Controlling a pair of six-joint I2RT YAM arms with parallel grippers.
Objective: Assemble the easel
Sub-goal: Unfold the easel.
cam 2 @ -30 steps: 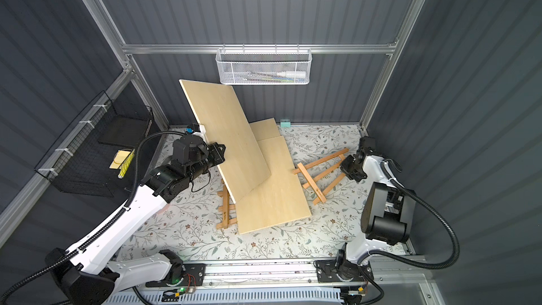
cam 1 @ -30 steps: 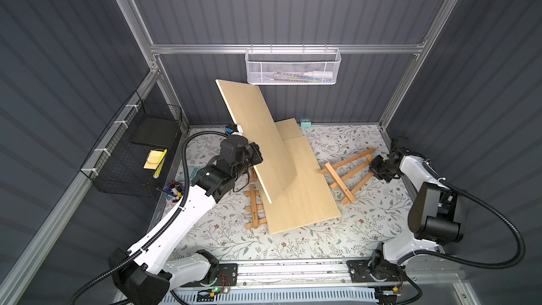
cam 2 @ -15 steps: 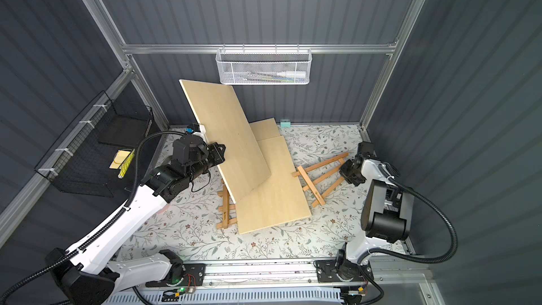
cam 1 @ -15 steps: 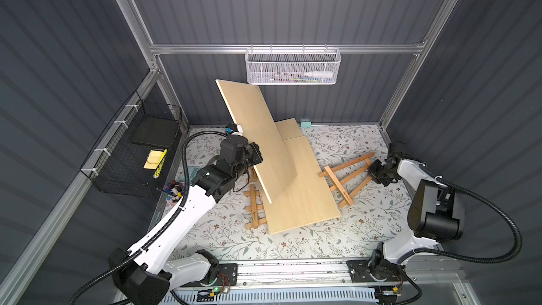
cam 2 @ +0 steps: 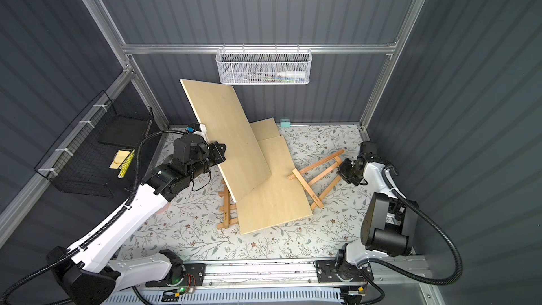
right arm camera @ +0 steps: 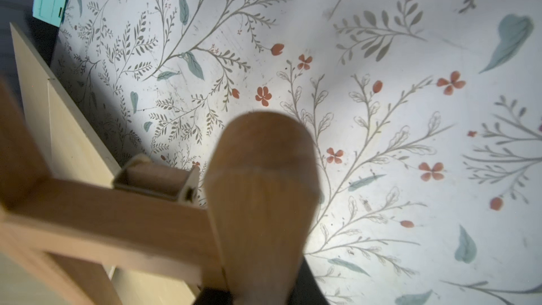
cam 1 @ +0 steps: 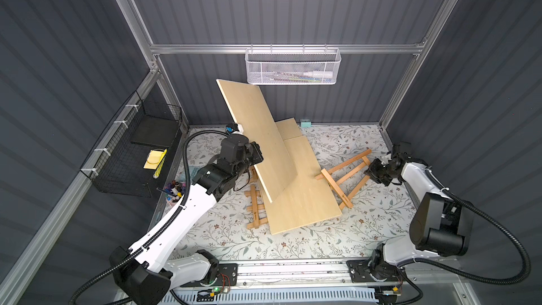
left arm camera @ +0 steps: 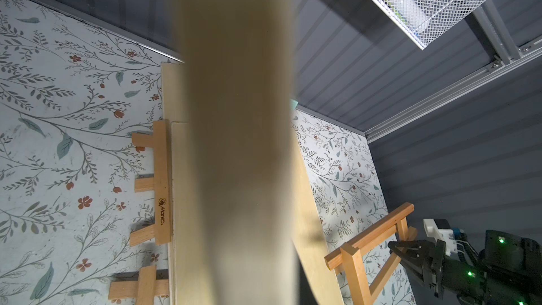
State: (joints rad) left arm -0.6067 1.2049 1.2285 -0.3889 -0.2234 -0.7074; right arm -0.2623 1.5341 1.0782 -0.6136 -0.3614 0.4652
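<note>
By the look of it, assembly has barely begun, since neither easel stands. The left jaws are pinched shut on the edge of a plywood board (cam 1: pixel 258 130), holding it tilted in the air above the middle of the table (cam 1: pixel 346 139), leaning toward 11 o'clock. Beneath it a larger flat board (cam 1: pixel 305 198) lies on the table, with a small board (cam 1: pixel 289 129) behind it at 12 o'clock.

One easel frame (cam 1: pixel 343 163) is held tilted at 3 o'clock, touching the flat board's edge. The right jaws are closed narrowly on its top end. A second easel frame (cam 1: pixel 255 215) lies at 8 o'clock, half covered by the flat board. What likely remains is to stand a frame up, spread its legs and rest a board on it.

At 12 o'clock, a white mesh basket (cam 1: pixel 255 68) on the rear rail holds what look like pens or markers. At 9 o'clock, a black wire basket (cam 1: pixel 117 171) on the wall holds a yellow notepad (cam 1: pixel 152 158) and a yellow pen (cam 1: pixel 159 167). A teal box (cam 1: pixel 305 123) sits at the table's back edge, and its contents cannot be told.
</note>
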